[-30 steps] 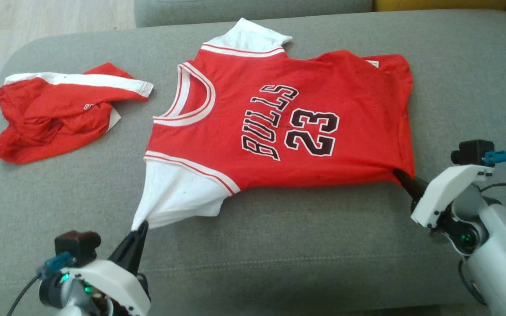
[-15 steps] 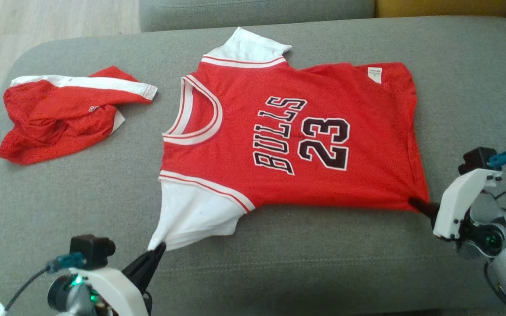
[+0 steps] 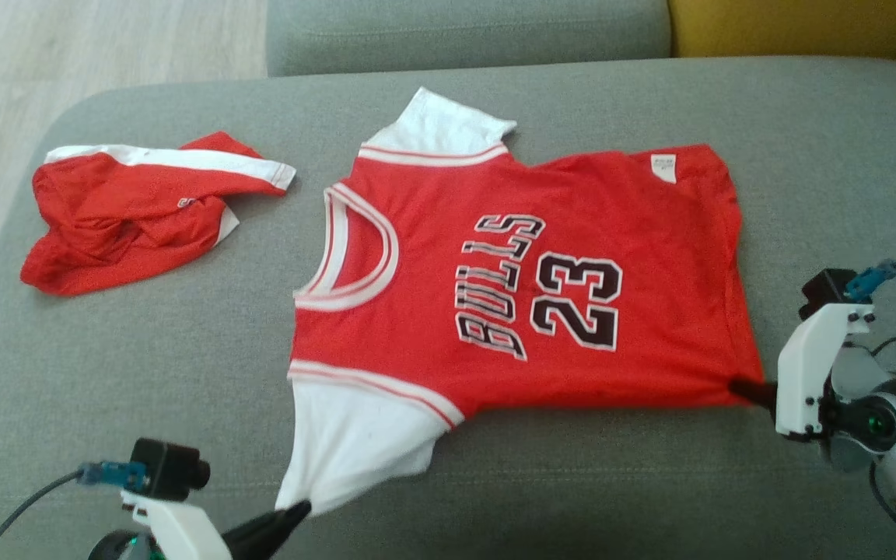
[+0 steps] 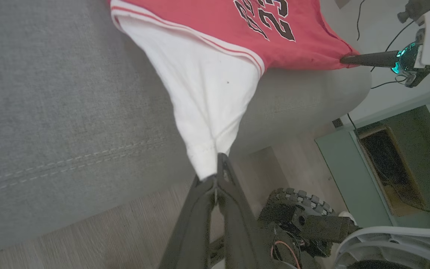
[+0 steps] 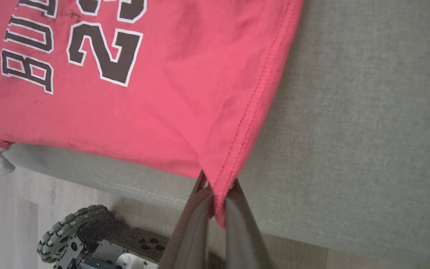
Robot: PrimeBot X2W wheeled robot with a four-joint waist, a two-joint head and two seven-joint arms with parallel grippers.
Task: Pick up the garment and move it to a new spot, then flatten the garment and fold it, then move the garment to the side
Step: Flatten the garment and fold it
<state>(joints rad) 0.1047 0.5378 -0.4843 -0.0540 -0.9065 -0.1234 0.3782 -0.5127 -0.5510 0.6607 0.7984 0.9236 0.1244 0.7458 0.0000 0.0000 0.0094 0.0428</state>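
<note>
**Both claws pinched shut on the near edge of the red jersey (image 3: 526, 272), one at each end.**

The left claw (image 3: 300, 509), at 7 o'clock in the head view, was closed tight on the tip of the white sleeve, which was drawn to a point toward it. The right claw (image 3: 740, 386), at 4 o'clock, was clamped on the corner of the red hem. Between them the jersey lay face up and mostly flat in the middle of the grey cushion (image 3: 145, 373), neck toward 9 o'clock and hem toward 3 o'clock, "BULLS 23" showing. Crumpled red shorts (image 3: 129, 218) with a white stripe lay apart from it at 10 o'clock. Beyond the cushion were pale wood floor (image 3: 90, 47) at 11 o'clock and a yellow cushion (image 3: 790, 27) at 1 o'clock.
</note>
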